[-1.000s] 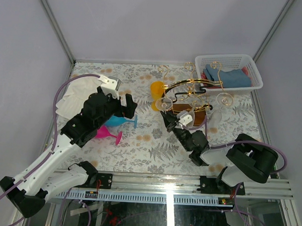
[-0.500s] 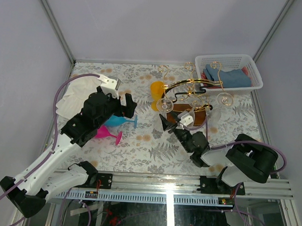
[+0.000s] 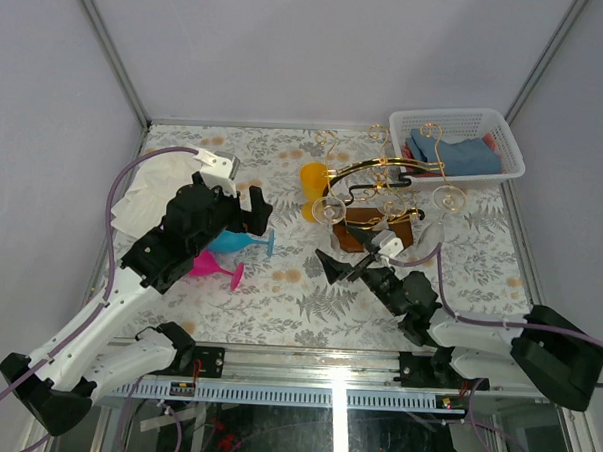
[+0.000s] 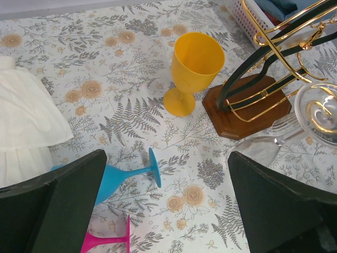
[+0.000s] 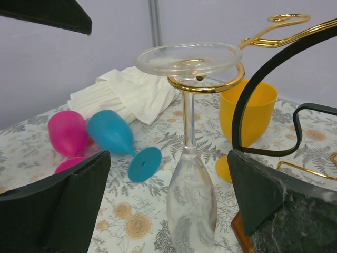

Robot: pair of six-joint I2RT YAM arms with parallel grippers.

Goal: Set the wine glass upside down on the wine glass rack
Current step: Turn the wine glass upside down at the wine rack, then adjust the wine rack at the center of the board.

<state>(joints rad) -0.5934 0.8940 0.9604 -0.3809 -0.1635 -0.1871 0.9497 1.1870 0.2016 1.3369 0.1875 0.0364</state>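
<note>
A clear wine glass (image 5: 192, 205) hangs upside down, its foot (image 5: 188, 57) resting in a gold wire loop of the wine glass rack (image 5: 253, 89). The rack's gold arms and black bar (image 3: 383, 185) rise from a brown wooden base (image 4: 247, 105). My right gripper (image 5: 168, 158) is open just in front of the hanging glass (image 3: 329, 209), and neither finger touches it. From above, the right gripper (image 3: 355, 256) sits at the rack's near left side. My left gripper (image 3: 254, 212) hangs open over the table, empty, left of the rack (image 4: 166, 168).
A yellow goblet (image 3: 313, 182) stands upright beside the rack. A blue glass (image 3: 236, 243) and a pink glass (image 3: 210, 267) lie on their sides under my left arm. A white cloth (image 3: 143, 194) lies at the far left. A white basket (image 3: 455, 143) holding blue cloths sits behind the rack.
My right gripper opened, let go of the clear glass and drew back toward the near edge. The glass stays hanging on the rack. The left arm has not moved.
</note>
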